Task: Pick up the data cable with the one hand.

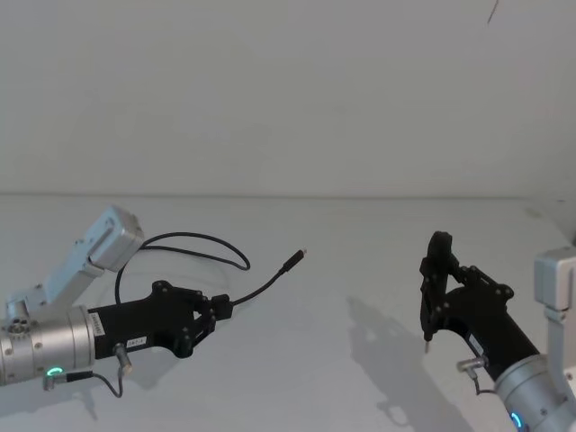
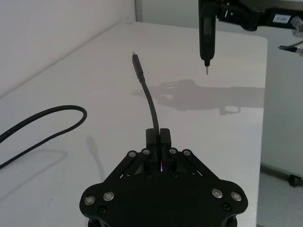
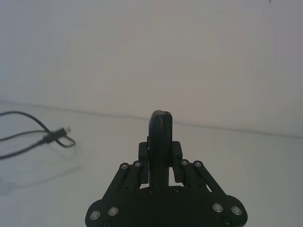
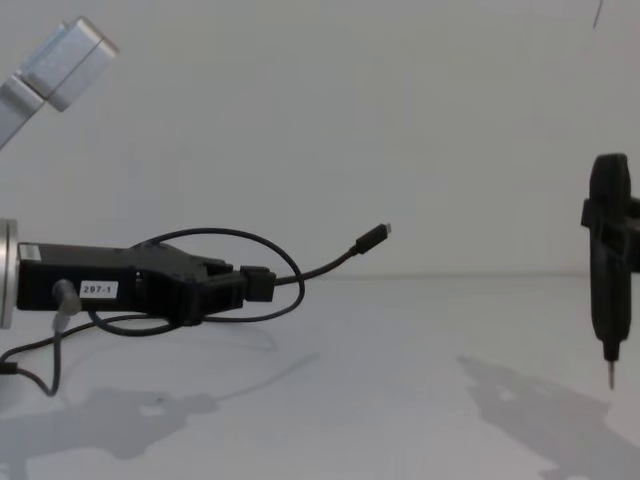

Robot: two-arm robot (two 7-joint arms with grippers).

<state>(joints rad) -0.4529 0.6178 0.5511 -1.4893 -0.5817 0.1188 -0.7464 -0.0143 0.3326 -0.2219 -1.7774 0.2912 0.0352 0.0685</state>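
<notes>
Cable: clamped in left gripper, plug jutting free in the air.
Right gripper: closed on a black screwdriver-like tool, well apart.
Surface: white table.
Room: plain white wall.

data cable: was black along its whole length.
plug: was black, with a short bare-metal tip.
left gripper: was black all over.
label: was white, with dark figures "297-1".
left wrist: was silver, with a green ring light.
right gripper: was black, holding a tool with a metal-coloured tip.
right ring light: was blue.
table: was plain white, marked by soft grey shadows.
wall: was plain off-white.
</notes>
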